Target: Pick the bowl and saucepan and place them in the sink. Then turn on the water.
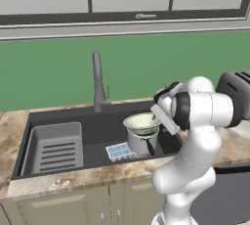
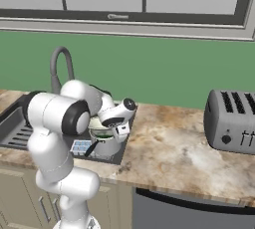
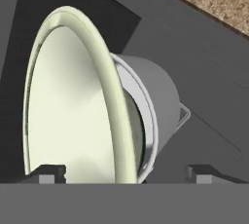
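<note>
The pale greenish-white bowl (image 1: 141, 123) rests tilted on top of the silver-grey saucepan (image 1: 142, 143), which stands in the right part of the dark sink (image 1: 97, 132). My gripper (image 1: 157, 115) hangs at the bowl's right rim, open. In the hand view the bowl (image 3: 68, 106) and the saucepan (image 3: 163, 103) lie just ahead, with the bowl's rim between the wide-apart fingertips of the gripper (image 3: 125, 173), touching neither. From the right base view the bowl (image 2: 101, 126) sits on the saucepan (image 2: 107, 147) beside the gripper (image 2: 117, 129). The water is out of view at the faucet (image 1: 98, 83).
A lighter ribbed tray insert (image 1: 52, 146) fills the sink's left half. A small blue-and-white block (image 1: 118, 151) lies on the sink floor left of the saucepan. A grey toaster (image 2: 232, 121) stands on the marble counter (image 2: 169, 148) to the right.
</note>
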You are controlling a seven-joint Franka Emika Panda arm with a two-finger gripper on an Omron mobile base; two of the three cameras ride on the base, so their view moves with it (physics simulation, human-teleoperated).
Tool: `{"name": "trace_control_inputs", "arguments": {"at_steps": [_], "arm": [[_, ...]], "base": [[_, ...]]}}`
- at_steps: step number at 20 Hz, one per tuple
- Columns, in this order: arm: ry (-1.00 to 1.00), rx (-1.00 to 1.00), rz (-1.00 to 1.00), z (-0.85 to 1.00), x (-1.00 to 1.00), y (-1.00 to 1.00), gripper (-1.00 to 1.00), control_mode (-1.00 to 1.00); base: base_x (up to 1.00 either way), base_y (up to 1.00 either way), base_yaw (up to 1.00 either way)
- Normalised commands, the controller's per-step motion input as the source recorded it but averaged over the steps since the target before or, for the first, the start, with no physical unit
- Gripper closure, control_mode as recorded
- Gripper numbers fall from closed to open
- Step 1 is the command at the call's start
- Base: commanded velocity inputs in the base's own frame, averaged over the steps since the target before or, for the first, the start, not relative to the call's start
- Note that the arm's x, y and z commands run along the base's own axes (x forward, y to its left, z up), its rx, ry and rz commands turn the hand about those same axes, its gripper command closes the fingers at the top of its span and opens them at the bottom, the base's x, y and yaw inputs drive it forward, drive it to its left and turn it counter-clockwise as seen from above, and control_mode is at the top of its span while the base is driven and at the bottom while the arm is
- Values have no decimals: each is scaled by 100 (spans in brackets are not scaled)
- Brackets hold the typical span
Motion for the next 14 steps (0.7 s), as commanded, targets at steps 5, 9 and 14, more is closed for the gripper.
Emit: {"name": "trace_control_inputs", "arguments": {"at_steps": [5,9,14], "arm": [[5,0,-2,38,-17,-10,-100,-100],[3,0,-3,44,-32,-8,-100,-100],[0,-1,-2,35,-24,-1,-100,-100]], "base": [[0,0,0],[0,0,0],[0,0,0]]}}
